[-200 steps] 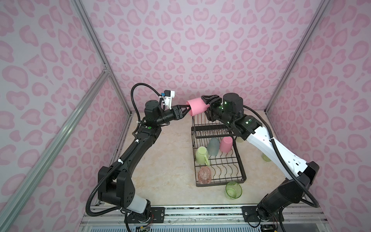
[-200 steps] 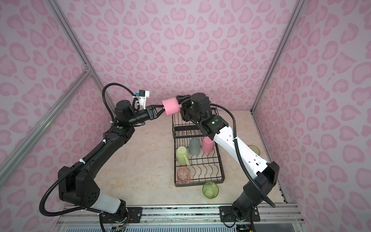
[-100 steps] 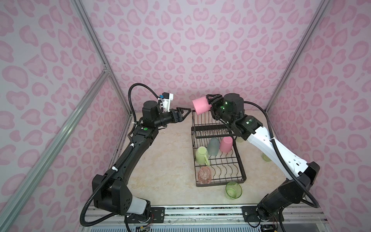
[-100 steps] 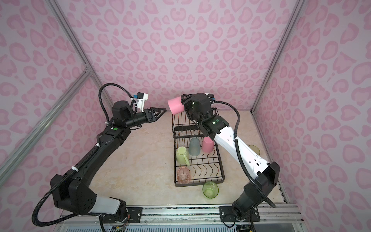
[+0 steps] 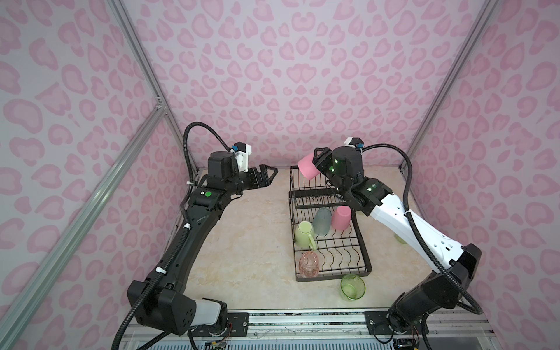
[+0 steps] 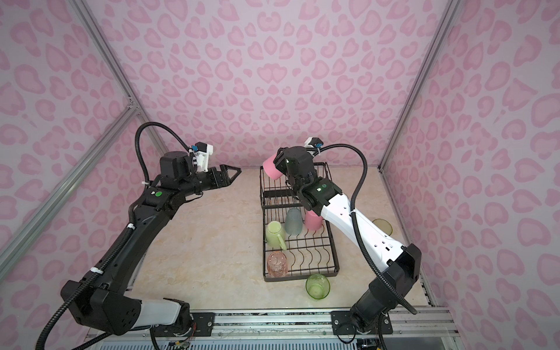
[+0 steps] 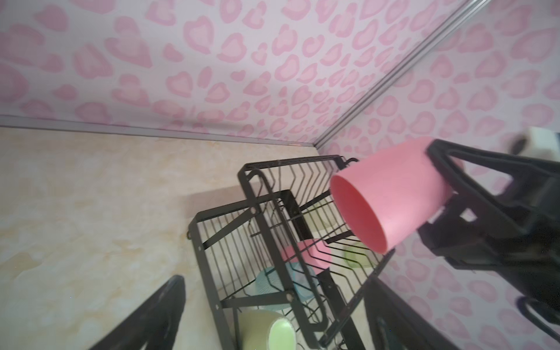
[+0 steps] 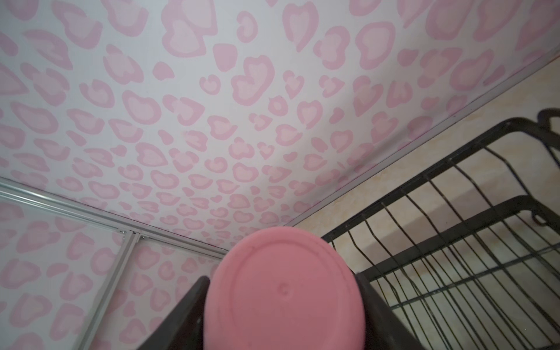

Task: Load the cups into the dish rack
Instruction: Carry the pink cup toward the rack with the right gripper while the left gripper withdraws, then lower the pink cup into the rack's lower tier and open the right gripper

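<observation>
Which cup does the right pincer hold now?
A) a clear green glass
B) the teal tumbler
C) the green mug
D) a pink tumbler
D: the right pincer has a jaw on each side of the pink tumbler and holds it in the air.

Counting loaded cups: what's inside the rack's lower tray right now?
Four: green mug, teal tumbler, pink tumbler, clear pink glass. The right arm hides part of the tray.

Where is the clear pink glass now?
In both top views the clear pink glass sits in the near left corner of the dish rack, just in front of the pale-green mug.
</observation>
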### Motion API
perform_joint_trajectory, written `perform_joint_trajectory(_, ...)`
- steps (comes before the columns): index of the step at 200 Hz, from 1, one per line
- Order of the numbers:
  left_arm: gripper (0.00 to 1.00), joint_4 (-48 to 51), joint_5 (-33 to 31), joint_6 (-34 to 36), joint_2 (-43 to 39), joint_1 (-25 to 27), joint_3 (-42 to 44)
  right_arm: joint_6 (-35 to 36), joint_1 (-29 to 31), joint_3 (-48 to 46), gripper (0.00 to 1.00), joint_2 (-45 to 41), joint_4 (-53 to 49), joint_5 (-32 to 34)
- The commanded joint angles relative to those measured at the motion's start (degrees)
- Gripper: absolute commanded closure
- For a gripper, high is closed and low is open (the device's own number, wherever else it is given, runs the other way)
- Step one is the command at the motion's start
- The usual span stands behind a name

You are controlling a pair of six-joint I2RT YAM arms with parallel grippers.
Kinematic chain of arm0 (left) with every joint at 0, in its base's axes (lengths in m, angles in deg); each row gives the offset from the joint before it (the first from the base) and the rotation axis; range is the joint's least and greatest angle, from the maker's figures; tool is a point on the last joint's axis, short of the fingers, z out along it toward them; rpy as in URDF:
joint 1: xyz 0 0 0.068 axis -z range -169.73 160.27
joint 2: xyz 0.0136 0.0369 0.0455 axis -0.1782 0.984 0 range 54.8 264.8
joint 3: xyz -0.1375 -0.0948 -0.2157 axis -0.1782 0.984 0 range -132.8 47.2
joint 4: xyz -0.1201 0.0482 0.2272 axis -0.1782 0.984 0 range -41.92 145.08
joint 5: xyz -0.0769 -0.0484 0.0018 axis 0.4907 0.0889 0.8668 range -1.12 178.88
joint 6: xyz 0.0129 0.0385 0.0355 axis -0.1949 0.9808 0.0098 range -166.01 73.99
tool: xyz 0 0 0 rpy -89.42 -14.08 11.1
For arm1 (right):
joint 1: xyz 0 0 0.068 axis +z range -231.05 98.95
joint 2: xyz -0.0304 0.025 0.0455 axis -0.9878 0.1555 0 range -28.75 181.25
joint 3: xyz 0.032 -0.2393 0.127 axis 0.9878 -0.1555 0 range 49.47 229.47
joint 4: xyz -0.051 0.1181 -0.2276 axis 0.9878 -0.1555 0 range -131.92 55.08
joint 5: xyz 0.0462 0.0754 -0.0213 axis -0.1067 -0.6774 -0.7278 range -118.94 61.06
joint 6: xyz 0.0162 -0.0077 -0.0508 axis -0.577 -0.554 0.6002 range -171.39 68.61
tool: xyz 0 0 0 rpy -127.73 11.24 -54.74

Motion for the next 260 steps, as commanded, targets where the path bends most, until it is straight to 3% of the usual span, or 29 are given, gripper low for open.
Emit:
perform_joint_trajectory(1,0.05,7.7,-10.1,2.9,-1.6,-0.1,0.1,12.7,2.0,-1.4,0.39,-1.8,2.2,8.1)
perform_joint_trajectory(27,0.05,10.9,-14.9,3.7,-2.0,-0.1,0.9,24.1,5.8,-5.1,0.40,-5.4,5.8,15.0)
perform_joint_trajectory(57,0.05,11.2,-15.2,3.3,-3.5,0.1,4.1,34.8,11.4,-9.5,0.40,-10.2,8.3,21.0)
perform_joint_trajectory(113,0.04,11.3,-15.4,2.9,-5.0,0.1,8.5,50.2,24.1,-33.1,0.40,-23.9,22.9,31.1)
perform_joint_trajectory(192,0.03,11.4,-14.6,3.3,-4.8,1.5,8.8,46.7,32.1,-59.7,0.40,-42.6,28.3,34.5)
perform_joint_trajectory(260,0.03,11.4,-14.7,3.7,-4.7,1.5,9.5,42.9,31.6,-72.1,0.39,-45.6,30.9,32.0)
